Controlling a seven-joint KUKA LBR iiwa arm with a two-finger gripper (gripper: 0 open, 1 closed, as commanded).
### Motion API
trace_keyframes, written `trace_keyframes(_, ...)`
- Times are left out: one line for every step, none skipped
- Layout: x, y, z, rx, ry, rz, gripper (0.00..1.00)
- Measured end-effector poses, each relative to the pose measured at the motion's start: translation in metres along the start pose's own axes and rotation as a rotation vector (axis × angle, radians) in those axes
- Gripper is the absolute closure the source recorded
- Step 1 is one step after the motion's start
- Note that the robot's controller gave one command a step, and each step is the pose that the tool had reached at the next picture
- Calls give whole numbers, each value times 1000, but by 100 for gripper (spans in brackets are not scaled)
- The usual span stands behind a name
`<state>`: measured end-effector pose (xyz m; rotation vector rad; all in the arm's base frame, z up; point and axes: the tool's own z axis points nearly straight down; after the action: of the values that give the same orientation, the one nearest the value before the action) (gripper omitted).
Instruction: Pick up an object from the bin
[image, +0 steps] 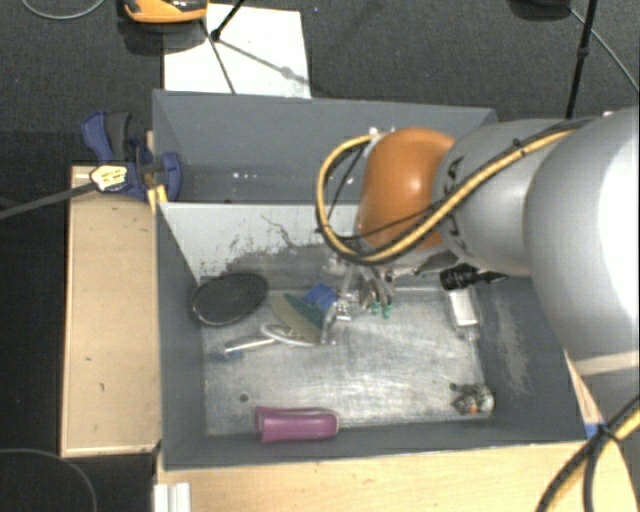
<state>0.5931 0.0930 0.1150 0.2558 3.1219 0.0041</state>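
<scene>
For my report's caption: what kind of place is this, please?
Probably a robotics lab: a robot arm over a scratched grey metal bin of loose odds, like a purple cylinder and a black brush.

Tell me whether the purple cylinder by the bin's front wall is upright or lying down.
Lying down: the purple cylinder shows its full length sideways.

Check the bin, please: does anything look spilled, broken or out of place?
Nothing stands out. The things lie loose on the floor of the bin: a black round brush at the left, a purple tube at the front, a blue piece next to the gripper. Only the back wall and floor look scratched.
</scene>
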Motion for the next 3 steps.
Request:
trace_keyframes(1,-4,1,2,3,2,100)
trace_keyframes(2,-7,-26,1,3,48,100)
trace_keyframes(21,-4,-23,4,8,294,100)
